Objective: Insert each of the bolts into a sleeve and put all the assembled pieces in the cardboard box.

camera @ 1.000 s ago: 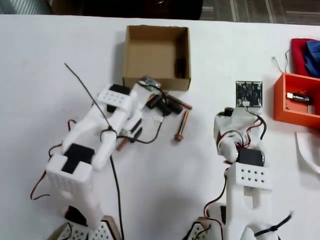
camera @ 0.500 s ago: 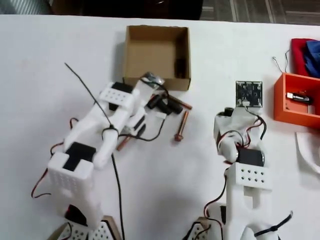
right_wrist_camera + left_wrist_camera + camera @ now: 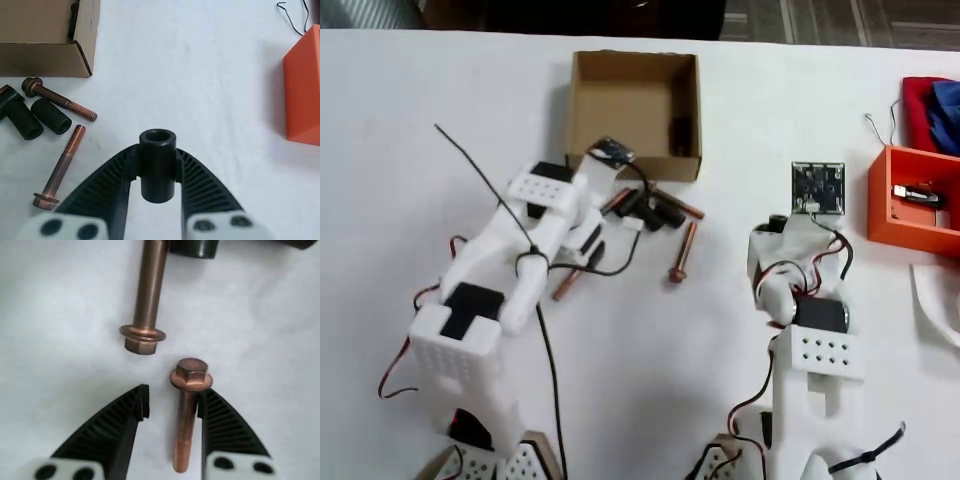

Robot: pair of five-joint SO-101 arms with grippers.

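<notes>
In the left wrist view my left gripper (image 3: 172, 395) stands open over the table, and a copper bolt (image 3: 189, 405) lies between its fingers, close against one of them. Just beyond lies a second bolt (image 3: 147, 300), its shank running past a black sleeve (image 3: 196, 247). My right gripper (image 3: 157, 155) is shut on an upright black sleeve (image 3: 157, 172). In the high view the left arm's gripper (image 3: 588, 252) sits in front of the cardboard box (image 3: 588, 110); two loose bolts (image 3: 683, 250) and sleeves (image 3: 658, 211) lie beside it. A dark piece (image 3: 681, 131) lies in the box.
An orange bin (image 3: 915, 205) stands at the right edge, with red and blue cloth (image 3: 930, 105) behind it. A small circuit board (image 3: 817, 185) lies just beyond the right arm (image 3: 810, 340). Thin cables trail from both arms.
The left arm has swung a little left and toward the box, shifting its gripper over the bolt. The right arm has kept still with its sleeve.
</notes>
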